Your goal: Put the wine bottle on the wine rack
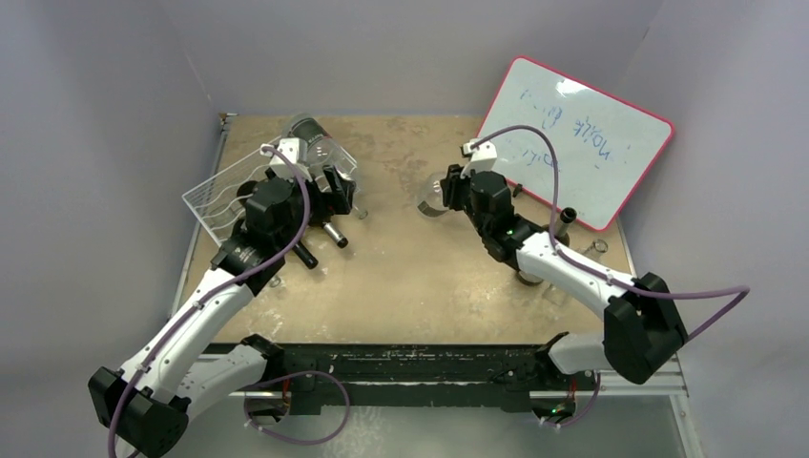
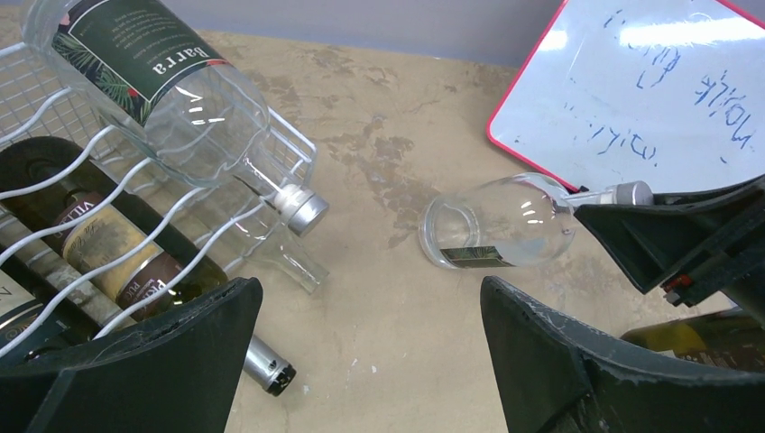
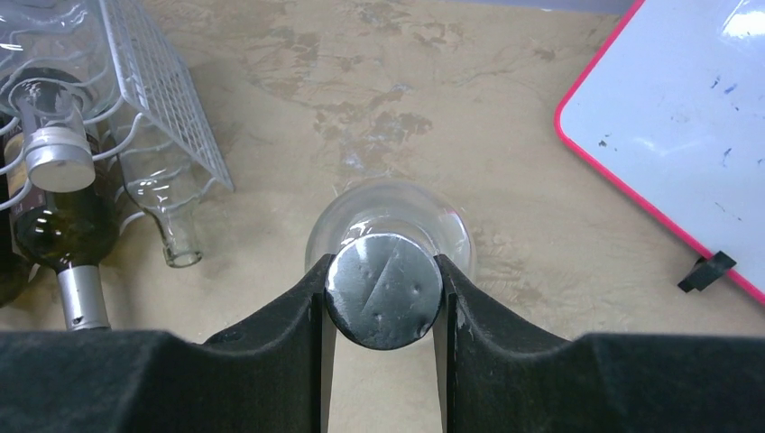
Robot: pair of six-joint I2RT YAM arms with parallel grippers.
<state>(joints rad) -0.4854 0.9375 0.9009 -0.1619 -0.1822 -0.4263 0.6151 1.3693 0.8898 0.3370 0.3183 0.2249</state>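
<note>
At far left the white wire wine rack (image 1: 212, 202) already carries a clear "Barra"-labelled bottle (image 2: 171, 90) and a dark green bottle (image 2: 108, 244). The left hand (image 2: 368, 298) hangs just beside it, fingers spread wide and holding nothing. Out on the tan desk (image 1: 410, 277), well apart from the rack, the clear glass wine bottle (image 2: 492, 225) stands upright. It looks empty, so probably light, but it is rigid, slick and breakable. The right hand (image 3: 382, 271) pinches its silver screw cap (image 3: 383, 293). That hold is narrow and smooth, and the body may swing, so a grip lower on the neck would seem safer. A red-framed whiteboard (image 1: 572, 143) stands at right.
</note>
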